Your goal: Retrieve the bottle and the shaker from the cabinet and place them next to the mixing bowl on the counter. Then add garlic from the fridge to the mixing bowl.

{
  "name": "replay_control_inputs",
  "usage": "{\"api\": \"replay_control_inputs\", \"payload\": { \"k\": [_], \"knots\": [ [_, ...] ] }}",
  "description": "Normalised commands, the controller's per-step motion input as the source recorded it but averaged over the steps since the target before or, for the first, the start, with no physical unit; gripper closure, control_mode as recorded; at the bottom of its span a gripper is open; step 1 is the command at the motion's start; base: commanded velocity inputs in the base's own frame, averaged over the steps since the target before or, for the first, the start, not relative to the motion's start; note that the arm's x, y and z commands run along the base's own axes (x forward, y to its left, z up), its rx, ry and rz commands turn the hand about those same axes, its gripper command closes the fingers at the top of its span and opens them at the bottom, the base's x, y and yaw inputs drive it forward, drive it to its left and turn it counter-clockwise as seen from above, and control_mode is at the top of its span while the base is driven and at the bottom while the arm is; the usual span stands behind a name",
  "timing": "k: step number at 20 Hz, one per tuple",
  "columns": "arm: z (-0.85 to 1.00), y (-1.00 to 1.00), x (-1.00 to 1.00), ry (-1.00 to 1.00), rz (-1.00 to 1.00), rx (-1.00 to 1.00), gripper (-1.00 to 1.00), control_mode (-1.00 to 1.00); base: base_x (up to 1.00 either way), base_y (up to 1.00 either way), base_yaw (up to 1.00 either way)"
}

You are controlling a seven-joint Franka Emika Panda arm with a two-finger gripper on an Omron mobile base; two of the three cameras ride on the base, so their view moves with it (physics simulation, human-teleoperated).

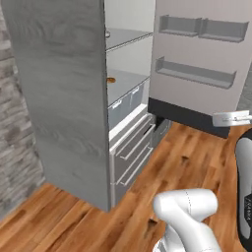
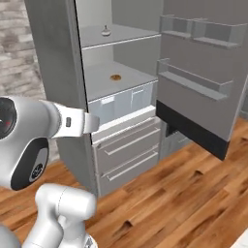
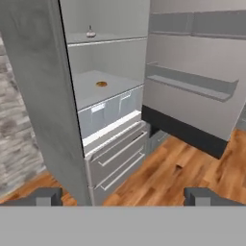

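Brick wall [image 3: 19, 129] fills the far left of the scene, and just right of it stands the fridge [image 1: 64, 98], its tall grey side panel nearest the robot. Its door [image 2: 203, 82] is swung wide to the right, so the pale shelves and the drawers below are exposed to the arm; that open door suggests the garlic step is the one in hand. On the upper shelf, far inside, sits the garlic [image 2: 105, 32], a small whitish bulb with a pointed tip, also seen in the hand view [image 3: 90, 33]. One shelf lower lies a small flat orange-brown item [image 2: 115, 77], too small to identify. The door's inner racks [image 1: 197, 74] hold nothing visible.

The arm is raised but held back from the fridge, well apart from the shelves, its forearm running roughly level across the right base view. The hand looks straight at the open compartment from a distance. The gripper [image 3: 123, 196] has its fingers spread as wide as they go and nothing between them, which fits an approach before a reach to the bulb.
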Motion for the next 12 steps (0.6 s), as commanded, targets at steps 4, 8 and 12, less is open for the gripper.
{"api": "replay_control_inputs", "payload": {
  "k": [4,8,12],
  "knots": [
    [0.00,0.00,0.00,0.00,0.00,0.00,-1.00,1.00,1.00,-0.03,0.02],
    [0.00,0.00,0.00,0.00,0.00,0.00,-1.00,1.00,1.00,-0.13,0.22],
    [0.00,0.00,0.00,0.00,0.00,0.00,-1.00,1.00,1.00,-0.10,0.33]
  ]
}}
